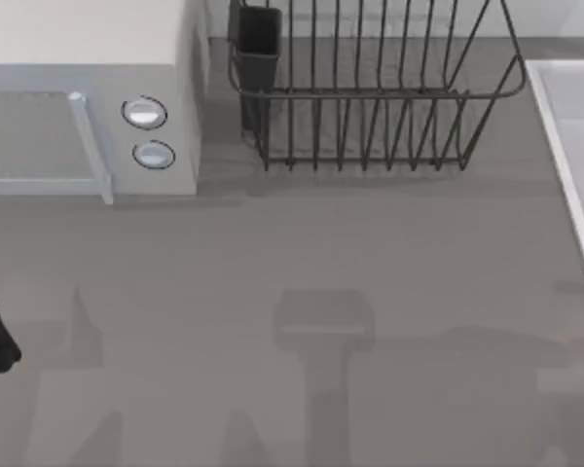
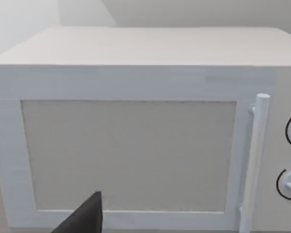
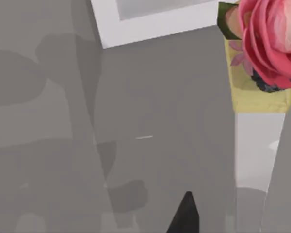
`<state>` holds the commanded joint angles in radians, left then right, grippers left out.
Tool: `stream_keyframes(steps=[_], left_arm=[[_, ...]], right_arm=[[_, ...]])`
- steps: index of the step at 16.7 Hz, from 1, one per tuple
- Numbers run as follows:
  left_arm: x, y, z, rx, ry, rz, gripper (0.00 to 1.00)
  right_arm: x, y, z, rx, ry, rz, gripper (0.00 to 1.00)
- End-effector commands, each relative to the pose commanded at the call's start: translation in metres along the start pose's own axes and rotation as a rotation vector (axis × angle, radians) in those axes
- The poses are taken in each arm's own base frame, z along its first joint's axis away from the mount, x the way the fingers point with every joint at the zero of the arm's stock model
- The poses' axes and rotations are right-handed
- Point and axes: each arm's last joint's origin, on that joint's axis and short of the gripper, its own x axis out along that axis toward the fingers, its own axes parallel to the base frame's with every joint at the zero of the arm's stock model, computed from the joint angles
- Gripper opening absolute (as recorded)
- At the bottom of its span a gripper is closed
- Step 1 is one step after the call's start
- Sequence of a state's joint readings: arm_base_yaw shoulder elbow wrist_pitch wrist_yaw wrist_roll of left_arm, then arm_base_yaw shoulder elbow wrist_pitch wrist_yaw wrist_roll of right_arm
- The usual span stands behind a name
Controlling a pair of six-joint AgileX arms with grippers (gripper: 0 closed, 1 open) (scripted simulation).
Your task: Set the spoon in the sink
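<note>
Sink (image 1: 576, 146) — its pale rim and basin lie at the table's (image 1: 273, 253) right edge in the top view; no spoon can be made out. One dark fingertip (image 2: 85, 218) of the left gripper faces the microwave (image 2: 136, 145) door; whether either gripper is released or clenched, I cannot tell. Behind, a wire dish rack (image 1: 370, 97). Pink flowers (image 3: 269, 39) — in a yellow holder — appear in the right wrist view.

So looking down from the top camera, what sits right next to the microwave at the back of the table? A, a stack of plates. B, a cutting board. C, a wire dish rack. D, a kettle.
C: the dark wire dish rack stands just to the right of the white microwave, along the table's back edge.
</note>
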<state>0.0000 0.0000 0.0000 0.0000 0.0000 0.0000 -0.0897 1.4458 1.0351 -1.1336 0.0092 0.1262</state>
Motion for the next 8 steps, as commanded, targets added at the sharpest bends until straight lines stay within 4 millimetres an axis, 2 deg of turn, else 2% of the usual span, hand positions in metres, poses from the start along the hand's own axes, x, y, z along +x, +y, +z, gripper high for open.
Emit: stream_keyframes(steps=[3,8], left_arm=[[0.000,0.000,0.000,0.000,0.000,0.000,1.00],[0.000,0.000,0.000,0.000,0.000,0.000,1.00]], right_arm=[[-0.008,0.003,0.039,0.003,0.042,-0.008,0.00],[-0.022,0.011,0.132,-0.001,0.061,-0.016,0.00]])
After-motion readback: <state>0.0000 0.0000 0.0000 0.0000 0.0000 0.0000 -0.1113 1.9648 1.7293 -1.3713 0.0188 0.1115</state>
